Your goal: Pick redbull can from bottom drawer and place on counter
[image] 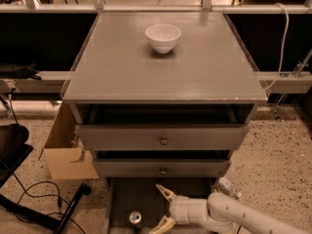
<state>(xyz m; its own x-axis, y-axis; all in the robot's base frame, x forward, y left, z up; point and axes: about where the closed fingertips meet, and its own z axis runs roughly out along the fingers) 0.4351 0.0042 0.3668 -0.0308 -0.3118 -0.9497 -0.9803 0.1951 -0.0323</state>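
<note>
A grey drawer cabinet fills the middle of the view, seen from above and in front. Its flat square top, the table point(195, 67), is the biggest surface. Below it, two grey drawers with round knobs point(163, 140) stand slightly pulled out, one above the other. At 6 o'clock in the view the bottom drawer point(141, 191) is open, showing a dark flat floor. A white robot arm point(234, 216) reaches in from 5 o'clock, over the right half of that drawer. A cardboard box point(68, 150) sits on the speckled floor at 9 o'clock from the cabinet. A white bowl point(163, 37) rests on the table toward its 12 o'clock edge. The gripper point(163, 209) points to 9 o'clock inside the bottom drawer, its two pale fingers point(165, 193) spread wide apart and pinching nothing. The redbull can point(135, 217) stands on the drawer floor, silver top up, at about 9 o'clock from the fingers, near them but not touching, just outside their opening.
</note>
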